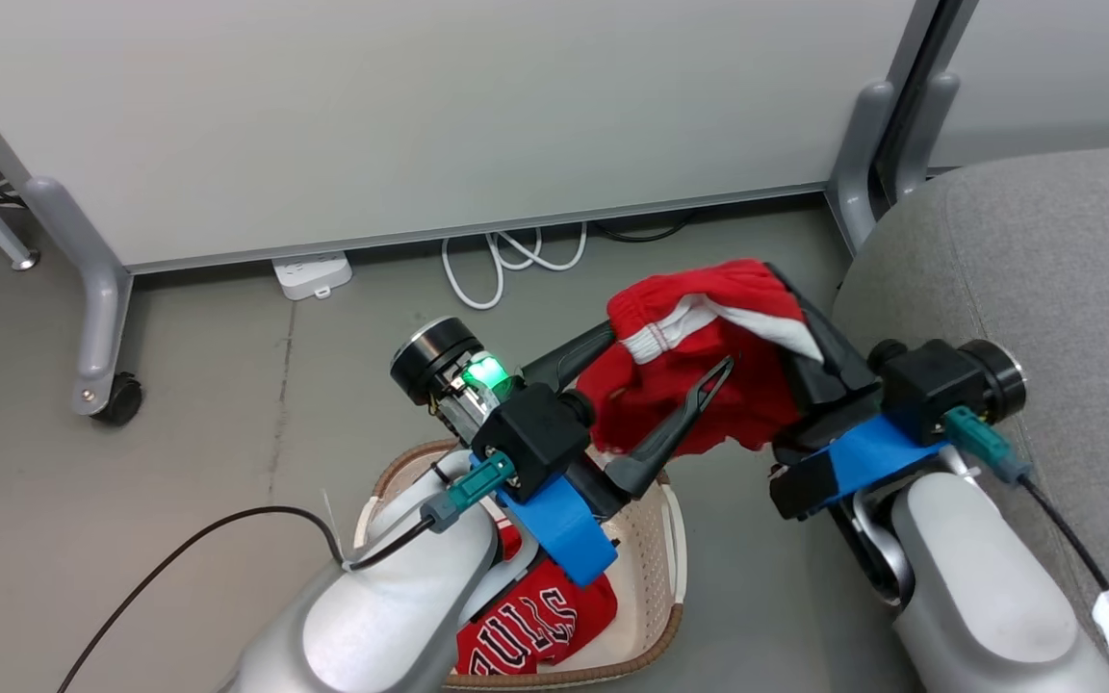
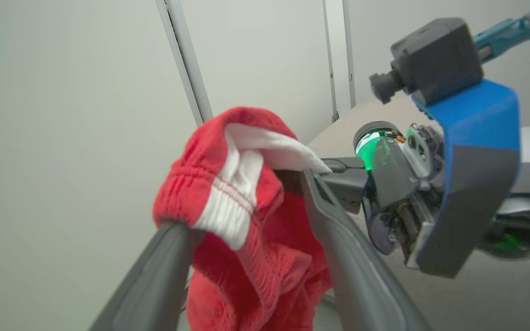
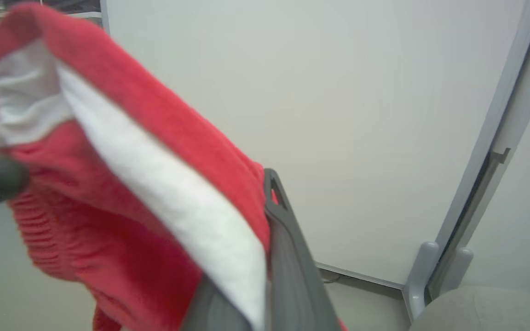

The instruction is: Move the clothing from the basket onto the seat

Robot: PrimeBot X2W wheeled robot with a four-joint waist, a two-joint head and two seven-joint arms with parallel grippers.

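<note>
1. The plain red garment (image 1: pixel 757 409) hangs in the air at the centre of the head view. It is above the floor (image 1: pixel 227 433), between the two grippers and just left of the seat (image 1: pixel 1045 269), and does not lie on the seat.
2. The right gripper (image 3: pixel 270 181) has its fingers pressed together on the garment's white-trimmed edge. It reaches in from the right of the head view.
3. The left gripper (image 1: pixel 670 351) has its fingers spread wide apart. The bunched garment sits between them, and in the left wrist view the ribbed waistband lies over the tip of one finger (image 2: pixel 164 262). The fingers do not pinch the cloth.
4. The basket (image 1: pixel 656 539) stands on the floor at the bottom centre of the head view, partly hidden by the left forearm.
5. The BULLS garment (image 1: pixel 526 626) lies crumpled inside the basket, its black-and-white lettering facing up.
6. The seat fills the right edge of the head view, and its grey fabric top is bare where it shows.
7. A pale partition panel (image 1: pixel 420 115) spans the top of the head view. Below its lower edge a power strip (image 1: pixel 312 274) and a looped white cable (image 1: pixel 506 265) lie on the floor.
</note>
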